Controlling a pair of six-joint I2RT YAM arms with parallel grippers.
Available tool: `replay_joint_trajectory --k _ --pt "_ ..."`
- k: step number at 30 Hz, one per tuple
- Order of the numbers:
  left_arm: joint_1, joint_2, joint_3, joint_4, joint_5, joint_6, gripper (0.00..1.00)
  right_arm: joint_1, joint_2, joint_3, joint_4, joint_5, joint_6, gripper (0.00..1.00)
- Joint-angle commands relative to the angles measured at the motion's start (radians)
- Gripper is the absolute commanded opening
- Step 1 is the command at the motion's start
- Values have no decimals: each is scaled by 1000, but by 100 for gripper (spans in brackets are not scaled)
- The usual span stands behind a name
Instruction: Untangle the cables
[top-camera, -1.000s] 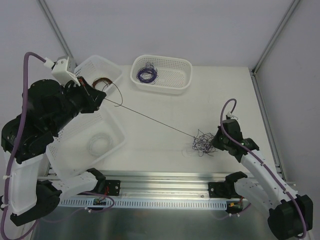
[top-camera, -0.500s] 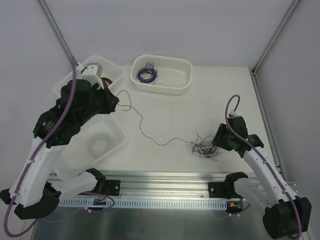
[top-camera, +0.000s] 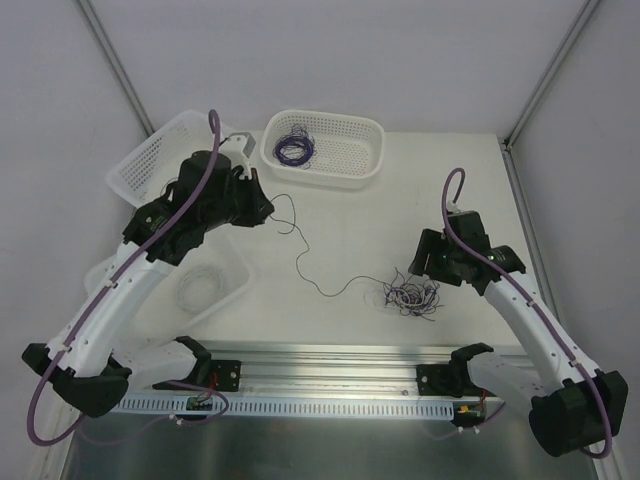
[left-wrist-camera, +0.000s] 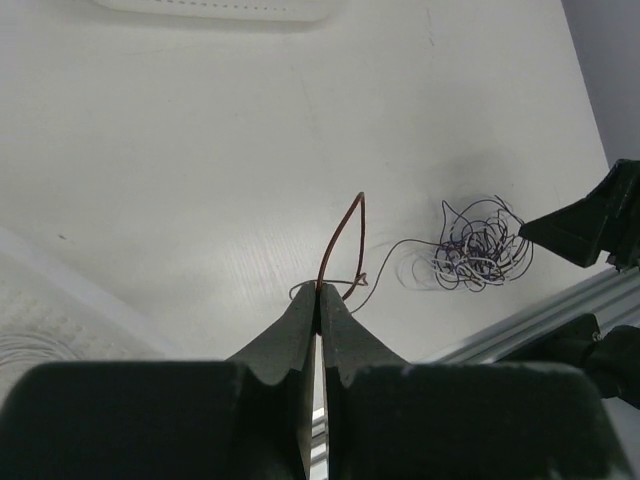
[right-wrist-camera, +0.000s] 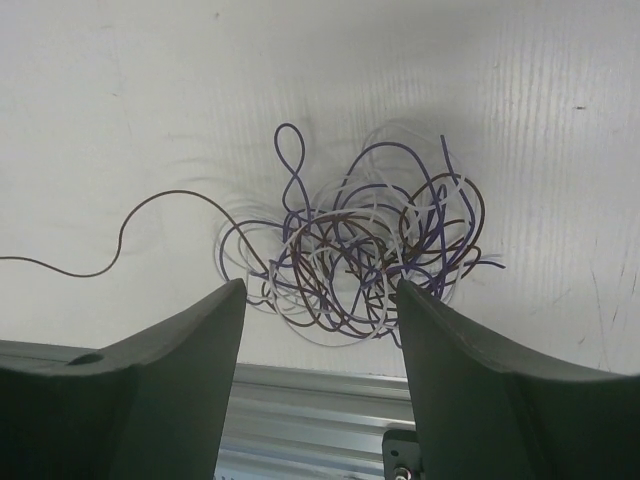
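Note:
The cables (top-camera: 408, 295) lie as a knotted clump of purple, dark brown and whitish wire near the table's front edge. One dark brown strand (top-camera: 305, 262) runs slack from the clump across the table to my left gripper (top-camera: 267, 207). That gripper (left-wrist-camera: 320, 292) is shut on the strand's end, which loops up above the fingertips; the clump (left-wrist-camera: 482, 243) lies far to its right. My right gripper (right-wrist-camera: 320, 292) hangs open just above the clump (right-wrist-camera: 360, 250), which it does not touch. In the top view the right gripper (top-camera: 424, 270) sits at the clump's right side.
A white basket (top-camera: 372, 150) at the back holds a purple wire coil (top-camera: 294, 150). Two more white baskets stand on the left: one at the back (top-camera: 140, 165), and one nearer (top-camera: 235, 290) with a whitish coil (top-camera: 197, 288). An aluminium rail (top-camera: 330, 360) runs along the near edge.
My left arm swung right toward the table's middle, and the brown strand went from taut to slack. My right gripper opened, let go of the clump and lifted off it.

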Motion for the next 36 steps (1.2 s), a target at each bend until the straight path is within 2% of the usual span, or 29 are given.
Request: replay_joint_trajectory --k 1,5,8,11,12,13,15,16,19,22,26,32,36 --pt "9 96 -91 94 91 -3 0 6 25 14 0 -24 7 65" --pt "9 223 -180 192 104 -13 0 10 33 -9 22 -24 16 66" --pt "9 336 -161 211 74 9 0 15 35 -24 17 -23 15 66" --pt "3 398 -118 211 125 32 18 13 22 -28 0 -17 15 67" --pt "-4 404 -110 213 140 53 30 15 10 -28 -4 -11 12 67" --pt "-16 412 -104 214 157 72 35 13 1 -28 -9 -5 9 67" --pt "-62 416 -91 217 168 143 47 15 -21 -26 -24 24 4 68" --pt "-79 423 -90 217 174 173 61 13 -25 -23 -30 34 1 69" --pt "-148 432 -93 222 203 259 78 15 -38 -21 -47 39 -2 71" --pt "-221 462 -110 225 194 288 78 15 -54 -23 -57 35 -2 72" --pt "-301 527 -137 239 165 254 73 13 -76 -34 -57 40 10 72" --pt "-448 642 -116 260 38 248 67 15 -90 -48 -50 34 26 72" --pt "-482 726 -91 263 4 245 61 15 -96 -46 -57 32 29 73"
